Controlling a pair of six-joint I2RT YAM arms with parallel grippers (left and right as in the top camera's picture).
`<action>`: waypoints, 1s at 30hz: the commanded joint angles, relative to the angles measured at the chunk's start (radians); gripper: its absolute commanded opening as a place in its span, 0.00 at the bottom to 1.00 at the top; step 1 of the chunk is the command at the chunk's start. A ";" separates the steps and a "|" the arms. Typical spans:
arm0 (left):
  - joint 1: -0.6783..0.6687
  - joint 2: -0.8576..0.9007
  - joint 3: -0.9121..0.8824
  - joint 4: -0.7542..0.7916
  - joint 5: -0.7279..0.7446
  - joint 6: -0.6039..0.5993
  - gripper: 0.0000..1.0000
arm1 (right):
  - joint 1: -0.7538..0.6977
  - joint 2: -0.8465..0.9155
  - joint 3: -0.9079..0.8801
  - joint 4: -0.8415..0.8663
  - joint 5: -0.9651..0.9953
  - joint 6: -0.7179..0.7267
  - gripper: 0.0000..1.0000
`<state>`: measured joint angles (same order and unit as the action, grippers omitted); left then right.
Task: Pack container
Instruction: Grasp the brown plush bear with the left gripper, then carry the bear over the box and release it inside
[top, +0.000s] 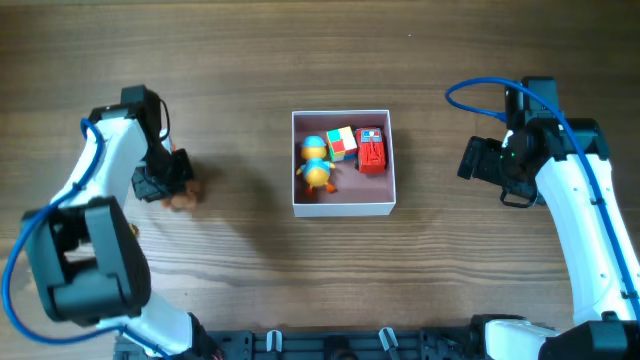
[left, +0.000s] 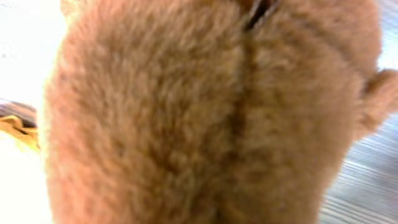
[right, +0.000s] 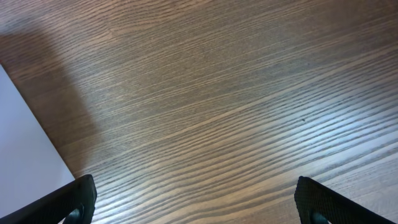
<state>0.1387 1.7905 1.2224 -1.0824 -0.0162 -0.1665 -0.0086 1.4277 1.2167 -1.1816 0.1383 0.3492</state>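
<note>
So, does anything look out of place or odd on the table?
The brown plush toy and a gold-coloured item: both are outside the box, off to its left, the toy at the left end effector, while three small toys sit inside. Nothing looks spilled.

One container (top: 345, 203); three small toys (top: 341, 143) (all inside it); one furry brown toy (left: 186, 124); one gold-coloured item.

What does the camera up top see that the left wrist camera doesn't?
Only overhead: the container with a yellow toy, a coloured cube and a red toy inside, plus the right gripper. Only left wrist: a dark seam running down the fur, seen close up. Both: the brown fluffy toy and a bit of the wooden table.
</note>
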 joint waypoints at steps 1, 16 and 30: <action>-0.110 -0.219 0.087 -0.014 0.020 0.003 0.04 | -0.004 0.000 -0.002 0.000 -0.008 -0.011 1.00; -0.798 -0.223 0.099 0.246 0.025 0.477 0.04 | -0.004 0.000 -0.002 0.010 -0.024 -0.017 1.00; -0.803 -0.014 0.099 0.185 0.027 0.473 0.70 | -0.004 0.000 -0.002 0.014 -0.024 -0.021 1.00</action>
<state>-0.6556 1.7733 1.3155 -0.8883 0.0013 0.3012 -0.0086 1.4277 1.2167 -1.1725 0.1307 0.3412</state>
